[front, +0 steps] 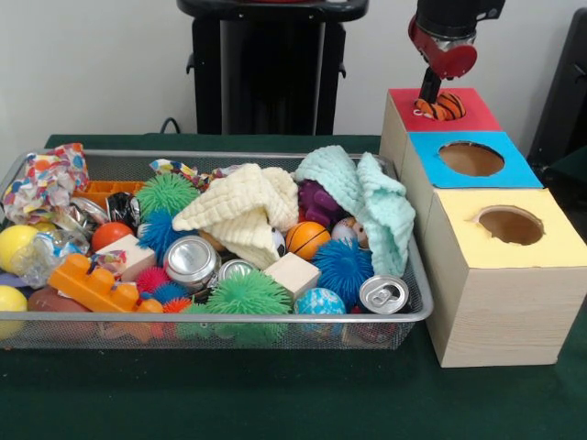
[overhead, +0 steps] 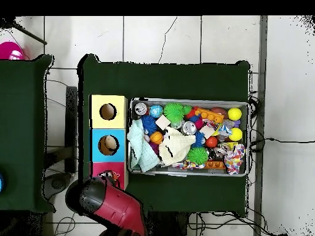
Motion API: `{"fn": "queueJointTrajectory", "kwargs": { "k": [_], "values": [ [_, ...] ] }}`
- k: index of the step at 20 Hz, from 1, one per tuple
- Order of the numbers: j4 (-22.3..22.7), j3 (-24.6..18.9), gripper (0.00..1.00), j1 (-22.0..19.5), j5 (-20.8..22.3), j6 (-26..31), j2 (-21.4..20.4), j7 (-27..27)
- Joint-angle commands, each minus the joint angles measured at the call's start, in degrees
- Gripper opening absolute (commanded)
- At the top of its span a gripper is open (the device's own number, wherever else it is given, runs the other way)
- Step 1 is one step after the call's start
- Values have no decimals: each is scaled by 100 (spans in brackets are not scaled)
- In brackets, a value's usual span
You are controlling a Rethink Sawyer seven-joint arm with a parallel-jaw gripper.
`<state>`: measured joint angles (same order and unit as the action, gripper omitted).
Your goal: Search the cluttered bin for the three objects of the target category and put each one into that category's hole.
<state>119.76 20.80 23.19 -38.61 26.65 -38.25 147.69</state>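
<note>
Front view, left to right. Wire bin (front: 417, 316) on green table (front: 275, 394), packed with clutter. Far left: crumpled patterned cloth (front: 50, 179), two yellow balls (front: 16, 246) at the left wall, crushed foil and wrappers beside them. Orange brick (front: 92, 284) lies near the front left, a small orange ball (front: 110, 235) behind it, wood block (front: 128, 257) between. Green spiky ball (front: 167, 193) at the back, blue spiky one under it. Can (front: 191, 262) on its side mid-left, a second can just right of it. Big green spiky ball (front: 248, 295) at the front wall. Cream cloth (front: 243, 213) draped over the middle. Second wood block (front: 292, 274) just right of the green ball, mini basketball (front: 307, 239) behind it. Blue spiky ball (front: 343, 266) right of that, blue-white ball (front: 319, 302) at the front. Mint cloth (front: 371, 202) heaped at the right end, purple thing tucked under it. Upright can (front: 382, 293) in the front right corner.

Right of the bin: row of three boxes. Yellow box (front: 504, 275) nearest, blue box (front: 472, 160) in the middle, red box (front: 445, 110) farthest; yellow and blue each show a round hole. Orange striped toy (front: 438, 108) sits at the red box's hole. Gripper (front: 429, 92) hangs straight over it, tips down at the toy; cannot tell if it pinches it or is spread.
</note>
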Motion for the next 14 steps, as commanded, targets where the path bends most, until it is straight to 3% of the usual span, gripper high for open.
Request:
{"fn": "queueJointTrajectory", "kwargs": {
  "k": [1,14],
  "values": [
    [-724,-495,0,47,-378,-451,1281,1648],
    [-892,-265,0,228,-414,24,1186,1730]
  ]
}}
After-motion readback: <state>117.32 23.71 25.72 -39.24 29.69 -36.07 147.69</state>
